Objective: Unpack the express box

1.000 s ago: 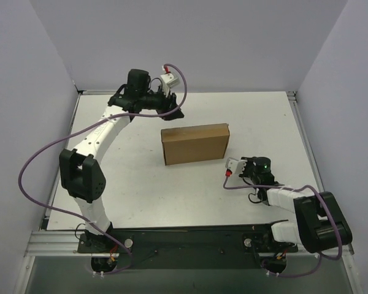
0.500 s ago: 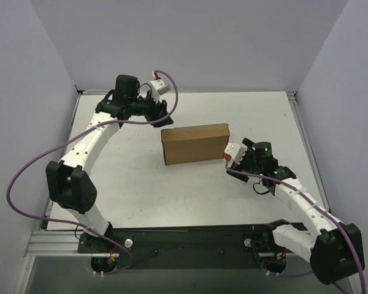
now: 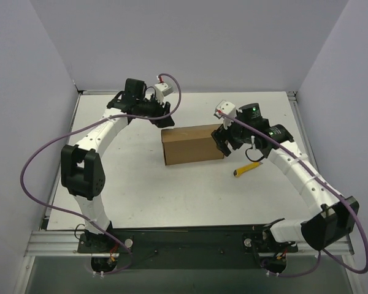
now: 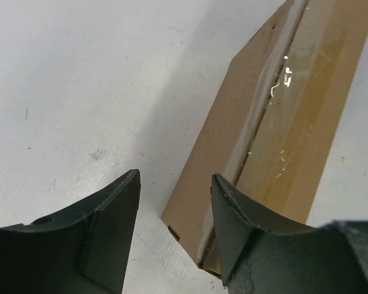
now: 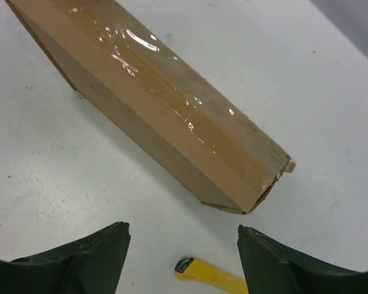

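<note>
- My left gripper (image 4: pixel 175 196) is open, its two fingers (image 4: pixel 110 220) spread with nothing clamped between them; it hangs over the box's far left corner (image 3: pixel 164 117).
- From my left wrist, one fingertip overlaps the box's nearest end and the other is over bare table to one side of the box. I cannot tell whether either touches the cardboard.
- My right gripper (image 5: pixel 183 237) is open as well, with nothing between its fingers (image 5: pixel 92 257). It sits at the box's right end (image 3: pixel 221 139), angled down toward it.
- The express box (image 3: pixel 193 144) stands on edge, its long side running left to right. It is plain brown cardboard (image 5: pixel 153 104).
- The box is closed. A strip of clear glossy tape runs along its seam (image 4: pixel 294 122), wrinkled and glinting in places, so what is inside is hidden.
- At the box's end seen from my right wrist, a small cardboard tab pokes out at the corner.
- A yellow knife (image 3: pixel 248 169) lies off the box's right end, on the side nearer my bases, apart from the cardboard; only its tip shows below my right fingers (image 5: pixel 211 275).
- The white table (image 3: pixel 141 190) carries the box and the knife.
</note>
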`<act>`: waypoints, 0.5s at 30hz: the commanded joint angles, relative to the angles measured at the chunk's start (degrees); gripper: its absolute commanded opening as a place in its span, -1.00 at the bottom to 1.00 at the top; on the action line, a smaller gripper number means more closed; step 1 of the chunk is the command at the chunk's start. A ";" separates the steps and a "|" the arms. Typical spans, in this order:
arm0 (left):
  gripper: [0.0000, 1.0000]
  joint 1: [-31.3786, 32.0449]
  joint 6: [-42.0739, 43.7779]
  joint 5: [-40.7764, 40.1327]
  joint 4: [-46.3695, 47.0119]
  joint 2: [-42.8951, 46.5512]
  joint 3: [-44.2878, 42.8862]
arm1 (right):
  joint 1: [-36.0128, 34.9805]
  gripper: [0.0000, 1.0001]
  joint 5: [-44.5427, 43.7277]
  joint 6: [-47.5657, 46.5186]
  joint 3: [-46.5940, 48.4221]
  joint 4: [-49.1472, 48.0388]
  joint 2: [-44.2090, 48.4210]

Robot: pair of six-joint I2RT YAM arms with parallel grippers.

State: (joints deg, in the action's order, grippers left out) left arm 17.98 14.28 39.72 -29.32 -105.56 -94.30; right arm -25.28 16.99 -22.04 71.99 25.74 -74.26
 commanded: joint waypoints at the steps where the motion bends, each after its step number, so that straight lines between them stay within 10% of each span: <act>1: 0.17 -0.22 -1.98 -2.19 2.08 -1.67 -3.96 | -0.56 0.31 -1.43 3.76 -0.52 3.89 -1.77; 5: 0.16 -0.22 -0.93 -6.23 1.99 -2.20 -2.91 | -0.65 -0.03 -2.85 1.30 -5.00 1.43 -0.01; 15: 0.10 3.90 12.43 5.87 -12.16 4.56 4.64 | -0.74 -0.11 -9.07 0.25 -9.85 -14.83 -9.67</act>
State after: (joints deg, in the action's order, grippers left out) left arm 19.44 20.53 37.32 -34.02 -107.77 -93.78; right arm -25.61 12.34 -19.81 62.08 18.81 -79.55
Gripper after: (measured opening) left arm 0.554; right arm 0.448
